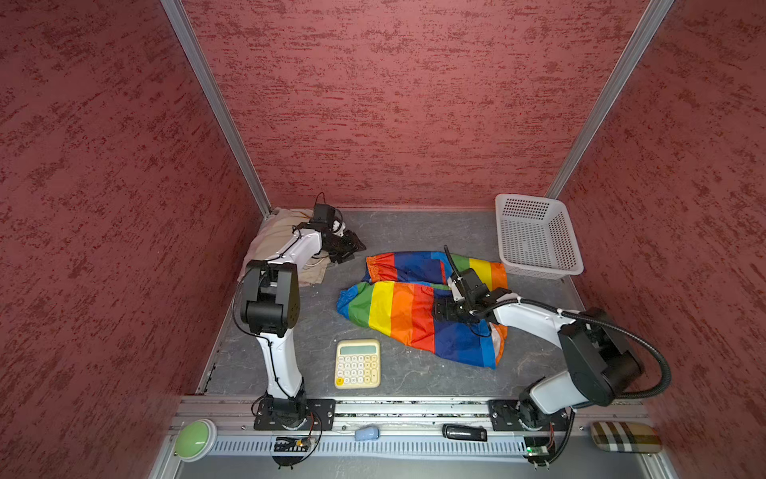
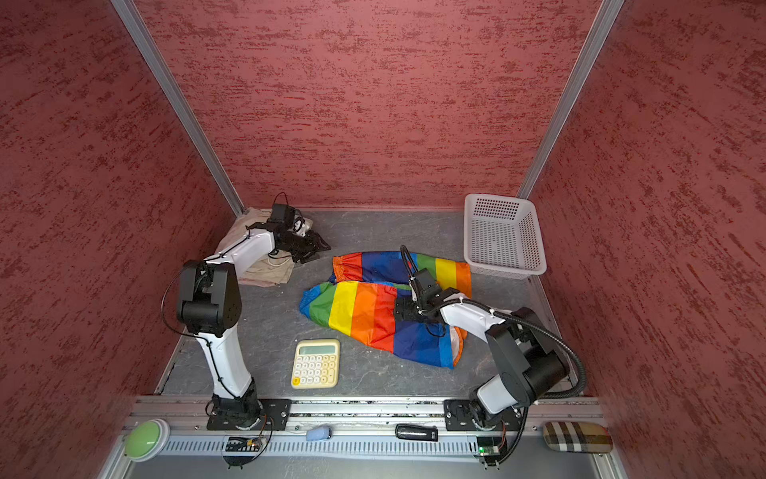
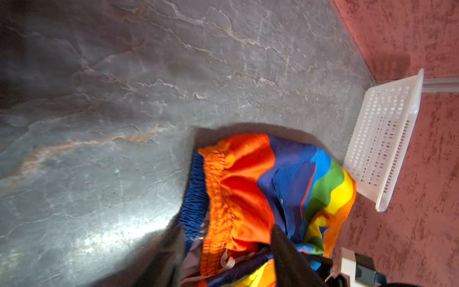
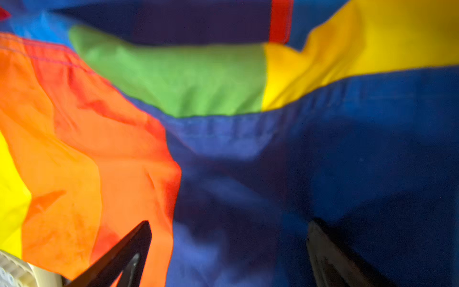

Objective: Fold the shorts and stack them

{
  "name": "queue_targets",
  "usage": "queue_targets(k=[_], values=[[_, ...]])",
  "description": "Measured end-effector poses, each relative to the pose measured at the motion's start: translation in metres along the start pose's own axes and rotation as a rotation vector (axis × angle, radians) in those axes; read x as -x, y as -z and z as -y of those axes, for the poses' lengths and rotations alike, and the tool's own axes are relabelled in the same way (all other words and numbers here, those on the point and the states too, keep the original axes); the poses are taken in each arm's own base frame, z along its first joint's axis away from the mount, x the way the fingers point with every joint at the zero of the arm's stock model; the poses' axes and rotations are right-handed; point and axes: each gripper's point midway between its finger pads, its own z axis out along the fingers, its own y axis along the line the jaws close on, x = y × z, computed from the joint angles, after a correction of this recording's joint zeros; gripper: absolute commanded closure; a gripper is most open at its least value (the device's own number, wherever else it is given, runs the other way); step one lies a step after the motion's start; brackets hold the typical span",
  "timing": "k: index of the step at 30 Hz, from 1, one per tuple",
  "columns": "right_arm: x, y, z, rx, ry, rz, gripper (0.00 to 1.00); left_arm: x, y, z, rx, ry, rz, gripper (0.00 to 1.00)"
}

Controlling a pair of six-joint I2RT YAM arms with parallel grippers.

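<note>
The rainbow shorts (image 1: 418, 307) (image 2: 381, 311) lie spread in the middle of the dark table, elastic waist toward the left. My right gripper (image 1: 438, 311) (image 2: 400, 309) hangs open just over their blue panel (image 4: 248, 174); both black fingers stand wide apart, with nothing pinched between them. My left gripper (image 1: 349, 249) (image 2: 313, 249) is at the back left, beside the orange waistband (image 3: 218, 198). Its blurred fingers (image 3: 290, 258) stand apart, so it is open. The beige shorts (image 1: 269, 242) (image 2: 265, 269) lie folded flat in the back left corner, partly hidden under the left arm.
A white perforated basket (image 1: 539, 240) (image 2: 503, 236) (image 3: 382, 139) stands at the back right. A cream calculator (image 1: 357, 363) (image 2: 316, 363) lies near the front, in front of the left end of the rainbow shorts. Red walls close in three sides. A green button (image 1: 194, 439) sits on the front rail.
</note>
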Motion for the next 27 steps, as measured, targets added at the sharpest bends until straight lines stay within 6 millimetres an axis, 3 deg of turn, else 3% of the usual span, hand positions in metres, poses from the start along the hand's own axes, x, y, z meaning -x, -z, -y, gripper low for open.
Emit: queue_targets(k=[3,8,12,16,18,21,25,27], values=[[-0.002,0.018,-0.002,-0.007,-0.002,-0.012,0.01,0.021,0.015,0.014,0.005,-0.012,0.065,0.01],[0.025,0.045,-0.023,0.032,0.011,0.059,0.01,0.042,0.027,0.059,-0.248,0.161,0.135,0.01],[0.037,0.052,-0.029,0.040,0.016,0.089,0.01,0.041,0.006,0.098,-0.386,0.331,0.094,0.01],[0.035,0.045,-0.027,0.030,0.013,0.075,0.01,0.018,-0.026,0.144,-0.441,0.429,0.005,0.01],[0.034,0.041,-0.025,0.025,0.011,0.066,0.01,0.003,-0.044,0.157,-0.431,0.460,-0.036,0.00],[0.032,0.037,-0.023,0.023,0.008,0.063,0.01,-0.013,-0.063,0.144,-0.365,0.543,-0.056,0.00],[0.022,0.030,-0.016,0.013,0.003,0.046,0.01,-0.007,-0.076,0.088,-0.191,0.676,0.000,0.01],[0.018,0.027,-0.013,0.008,0.002,0.036,0.01,-0.003,-0.076,0.063,-0.086,0.741,0.025,0.08]])
